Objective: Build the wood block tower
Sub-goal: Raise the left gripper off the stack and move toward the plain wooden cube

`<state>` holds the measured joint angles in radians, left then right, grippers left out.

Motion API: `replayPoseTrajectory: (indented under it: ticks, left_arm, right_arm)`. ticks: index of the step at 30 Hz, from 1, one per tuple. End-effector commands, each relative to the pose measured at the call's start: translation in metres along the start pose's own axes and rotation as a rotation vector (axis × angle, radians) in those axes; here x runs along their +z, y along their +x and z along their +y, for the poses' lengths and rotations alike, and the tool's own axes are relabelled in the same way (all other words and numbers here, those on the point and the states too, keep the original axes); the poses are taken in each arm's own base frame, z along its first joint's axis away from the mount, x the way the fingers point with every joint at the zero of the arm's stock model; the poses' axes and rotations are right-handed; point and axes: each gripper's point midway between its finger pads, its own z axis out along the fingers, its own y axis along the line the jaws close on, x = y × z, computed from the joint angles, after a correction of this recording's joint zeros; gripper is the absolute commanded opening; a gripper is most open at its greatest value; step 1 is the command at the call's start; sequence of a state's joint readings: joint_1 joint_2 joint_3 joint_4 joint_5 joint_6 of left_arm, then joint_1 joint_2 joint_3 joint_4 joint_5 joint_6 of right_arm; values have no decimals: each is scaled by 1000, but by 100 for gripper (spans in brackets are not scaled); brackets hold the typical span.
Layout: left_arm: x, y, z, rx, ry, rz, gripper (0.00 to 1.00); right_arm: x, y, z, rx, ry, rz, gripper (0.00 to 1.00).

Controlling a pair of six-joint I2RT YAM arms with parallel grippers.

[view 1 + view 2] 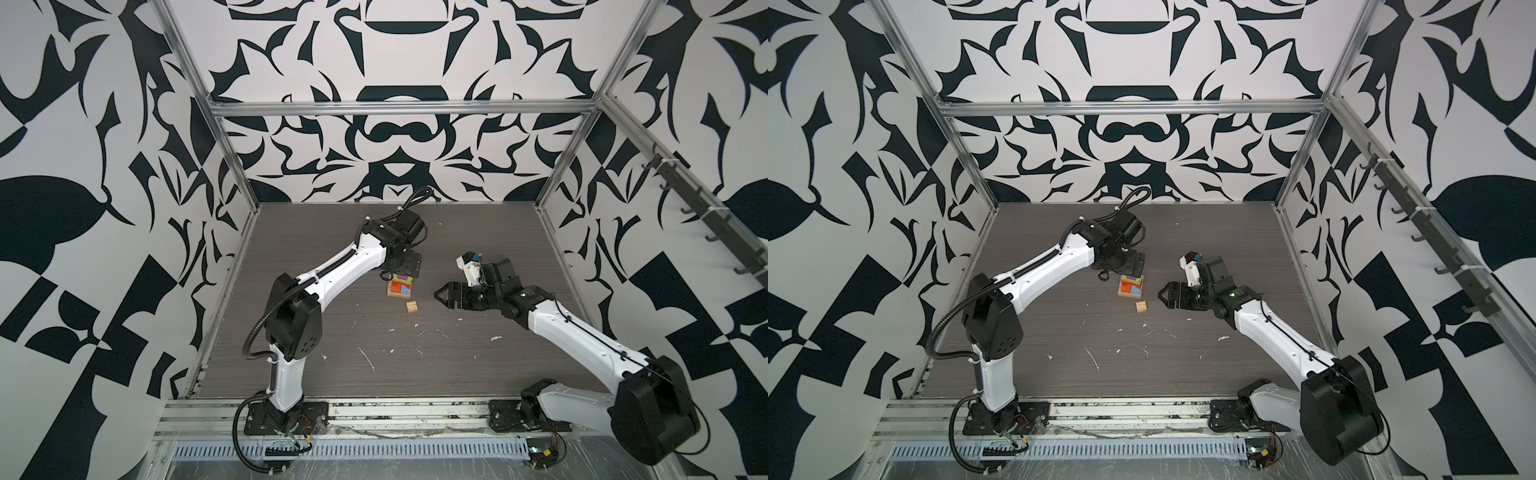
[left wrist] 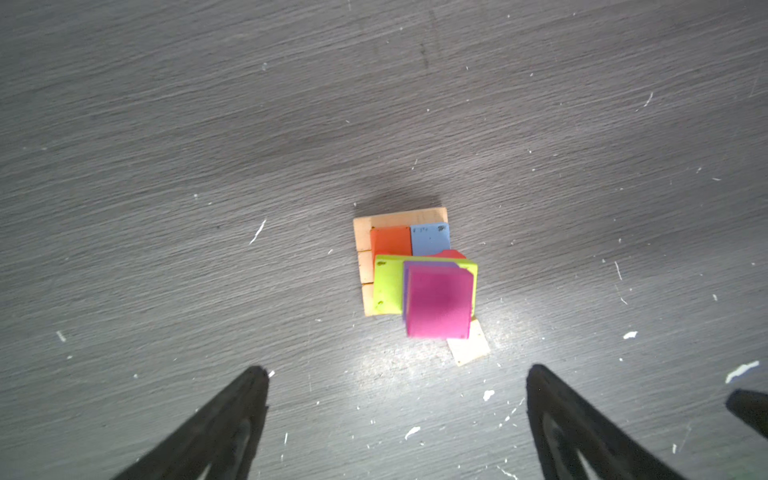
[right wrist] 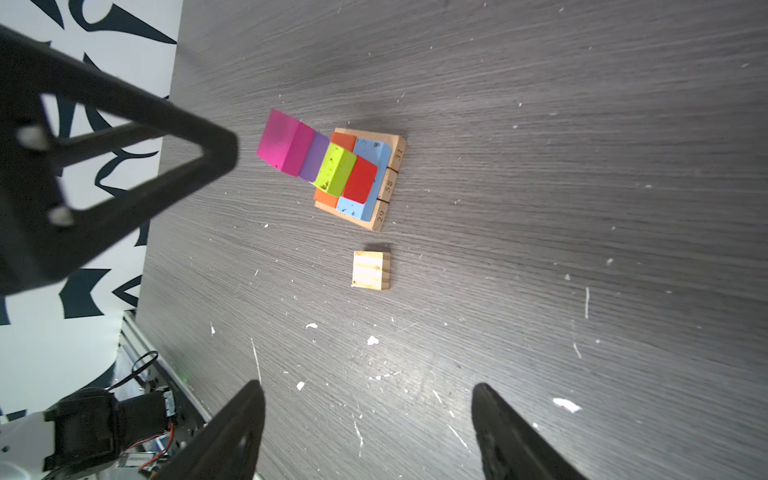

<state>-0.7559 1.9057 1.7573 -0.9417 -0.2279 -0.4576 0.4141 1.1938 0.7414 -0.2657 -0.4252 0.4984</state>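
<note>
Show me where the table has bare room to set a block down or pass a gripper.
Free: the near half of the table, from the cube to the arm bases; also the far right corner behind the right gripper. Crowded: the middle, where the tower, the cube, the left gripper above the tower and the right gripper sit close together.

Your left gripper (image 1: 402, 269) hangs over the wood block tower (image 1: 400, 287). One tan cube (image 1: 412, 307) lies loose just beside it, your right gripper (image 1: 441, 296) nearby.
</note>
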Motion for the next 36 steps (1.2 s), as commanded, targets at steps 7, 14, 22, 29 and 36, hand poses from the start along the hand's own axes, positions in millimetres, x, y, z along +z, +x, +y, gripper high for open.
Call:
replayPoseTrajectory:
  ticks: [7,14,22,29,36]
  left_arm:
    - [-24,25,8,-137,59,-16,100]
    - [-21,55,11,-216,47,5,99]
    - [-14,91,5,-223,-6,9,100]
    - [-6,110,-1,-244,-7,-22,93]
    - [10,121,-16,-229,15,-60,86]
  right_arm:
    - [-10,-14,8,-63,-16,-98,99]
    - [-6,-13,4,-65,-12,-102,99]
    - [-8,-16,1,-73,6,-132,99]
    - [-4,-15,-6,-59,27,-131,100]
    - [-4,-14,-9,-50,45,-124,99]
